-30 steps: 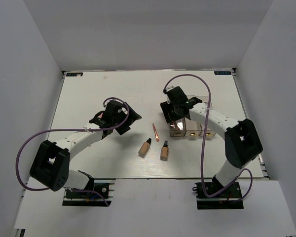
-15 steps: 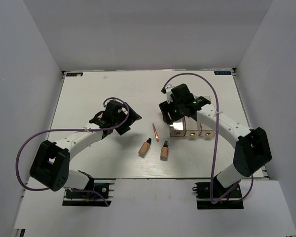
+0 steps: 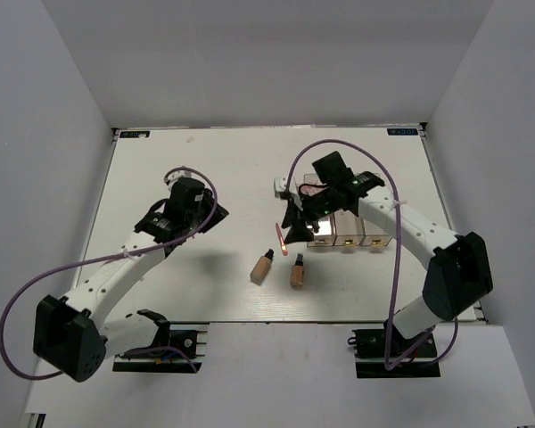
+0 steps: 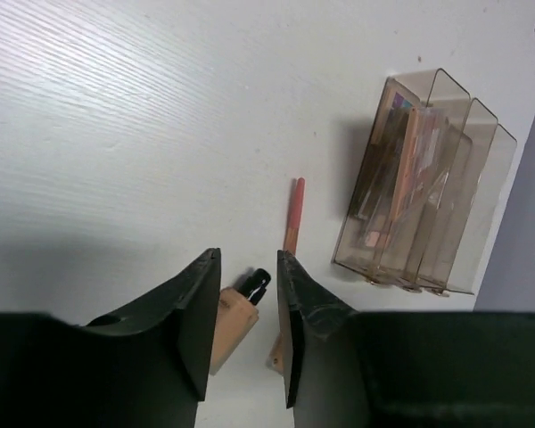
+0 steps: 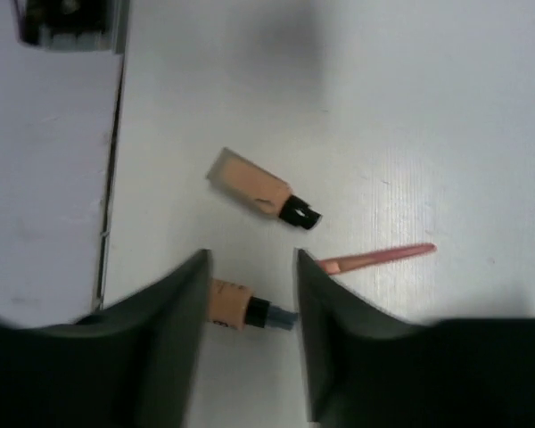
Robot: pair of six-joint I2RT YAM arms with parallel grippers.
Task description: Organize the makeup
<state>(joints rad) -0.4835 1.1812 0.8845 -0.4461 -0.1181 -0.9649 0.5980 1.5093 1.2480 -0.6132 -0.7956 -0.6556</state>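
Two beige bottles with black caps [image 3: 262, 266] [image 3: 297, 272] lie on the white table, with the thin pink stick [image 3: 281, 239] just behind them. Eyeshadow palettes [image 4: 401, 160] stand inside the clear box [image 3: 348, 230]. My right gripper [image 3: 292, 223] hovers over the stick and bottles, open and holding nothing. In the right wrist view one bottle [image 5: 241, 308] shows below the gap between its fingers, the other bottle [image 5: 263, 196] and the stick [image 5: 379, 259] beyond. My left gripper [image 3: 196, 214] hangs to the left, open with a narrow gap, empty. One bottle [image 4: 236, 312] shows past its fingers.
The table [image 3: 160, 169] is white with walls on three sides. The clear box [image 4: 423, 178] sits right of centre, its compartments open towards the bottles. Purple cables loop from both arms.
My right gripper has left the clear box and swung left to above the stick and bottles, its jaws narrower. The left gripper has drawn back to the left and narrowed its jaws.
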